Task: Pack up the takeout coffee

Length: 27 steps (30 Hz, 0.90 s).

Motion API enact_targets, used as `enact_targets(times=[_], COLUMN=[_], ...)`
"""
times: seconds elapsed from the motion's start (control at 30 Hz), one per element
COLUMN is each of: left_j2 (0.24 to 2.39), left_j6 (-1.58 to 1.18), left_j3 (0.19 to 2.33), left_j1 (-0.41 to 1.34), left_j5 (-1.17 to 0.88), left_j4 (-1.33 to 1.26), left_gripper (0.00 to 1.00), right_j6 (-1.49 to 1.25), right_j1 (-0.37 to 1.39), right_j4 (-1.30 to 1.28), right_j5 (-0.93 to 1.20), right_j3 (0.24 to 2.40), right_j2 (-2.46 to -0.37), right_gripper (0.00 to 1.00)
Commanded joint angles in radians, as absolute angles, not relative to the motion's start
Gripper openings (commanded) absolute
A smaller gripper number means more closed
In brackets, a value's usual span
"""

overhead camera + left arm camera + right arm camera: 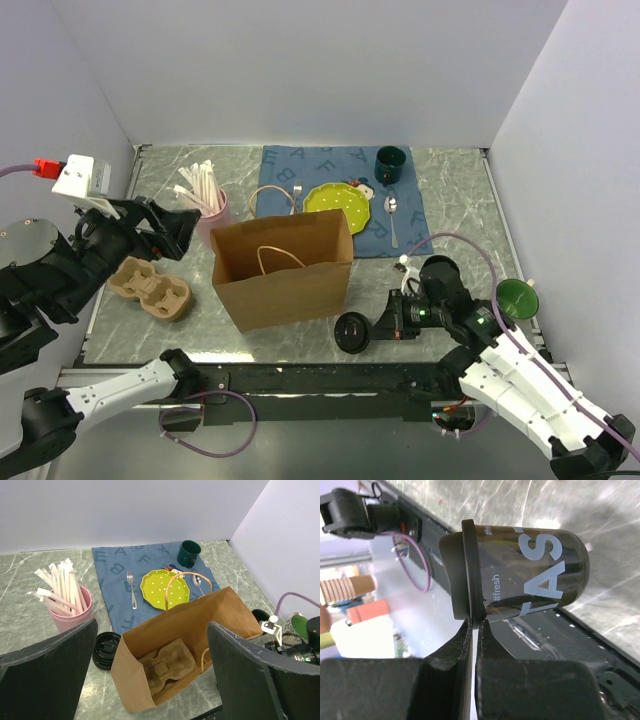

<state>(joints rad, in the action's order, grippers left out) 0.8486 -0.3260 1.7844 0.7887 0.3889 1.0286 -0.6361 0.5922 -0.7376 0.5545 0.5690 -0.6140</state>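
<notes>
At the near edge of the desk (300, 345), the right hand (474, 625) is pressed almost fully closed, its two fingers nipping only the thin rim of the lid (470, 570) of the takeout coffee (520, 570). The cup stands upright just in front of the right corner of the paper bag (283, 285); I cannot tell whether its base touches the desk. That narrow hold looks like the main danger. All the weight would hang from the lid, so a lift could pop the lid off and let the cup fall and spill. The cup could also swing about the pinch point and tip. The bag comes next. Its walls are soft and its mouth sits high, so a cup carried too low could strike the front wall and fold it in or shove the bag backward. One handle (275, 258) loops inside the opening and could snag the cup on the way down. Further back on the left, the left hand (185, 235) is spread wide and holds nothing, so nothing braces the bag. If pushed, the bag could slide into the pink cup of straws (212, 212) just behind it. The dark green mug (390, 162) at the far side is well clear.
</notes>
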Motion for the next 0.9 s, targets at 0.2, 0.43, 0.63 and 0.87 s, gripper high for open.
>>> enact_targets(times=[0.2,0.43,0.63,0.87], left_j2=[0.850,0.841,0.834,0.844], left_j6=[-0.330,-0.354,-0.365,-0.370], left_j3=[1.818,1.810,1.809,1.790], left_j1=[0.785,0.785,0.785,0.785], left_j5=[0.385,0.391,0.399,0.393], left_j4=[1.039,1.037,1.035,1.009], left_gripper=[0.97,0.97,0.97,0.97], right_j6=[-0.712,-0.726,-0.635,-0.499], right_j1=[0.531,0.451,0.374,0.262], right_j4=[-0.504,-0.459,-0.512,-0.640], right_j5=[0.784,0.873,0.911,0.913], right_j3=[0.442,0.356,0.353,0.400], right_j2=[-0.592,-0.604,-0.641,-0.676], right_gripper=[0.00,0.00,0.00,0.16])
